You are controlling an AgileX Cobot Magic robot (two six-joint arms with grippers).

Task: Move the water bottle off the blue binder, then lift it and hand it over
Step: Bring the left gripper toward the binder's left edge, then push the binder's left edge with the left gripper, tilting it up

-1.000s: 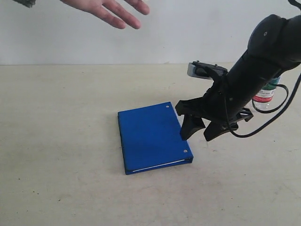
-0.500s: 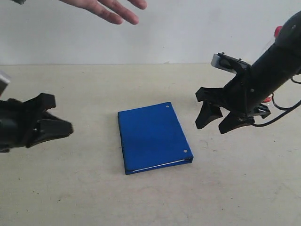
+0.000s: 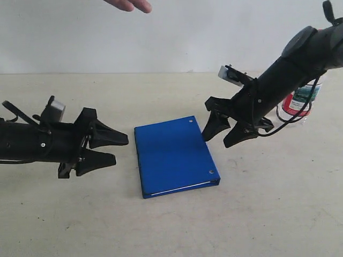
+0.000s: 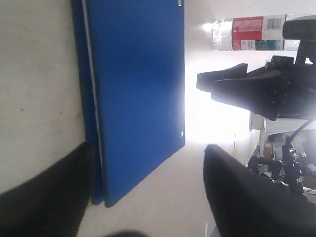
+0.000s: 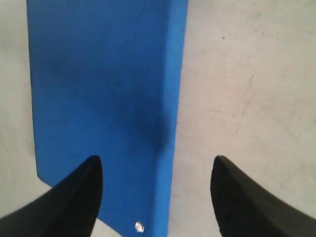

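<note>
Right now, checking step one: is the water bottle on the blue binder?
No, the water bottle sits well apart from the bare blue binder.

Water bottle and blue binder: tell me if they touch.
Apart. The exterior view shows the water bottle standing at the far right, tabletop visible between it and the blue binder.

Binder: flat rectangular blue binder (image 3: pixel 174 155), solid deep blue, silver rivets.
Bottle: clear plastic bottle (image 3: pixel 299 100), red-white-green label.
Tabletop: beige tabletop (image 3: pixel 257 214), dark flecks.
</note>
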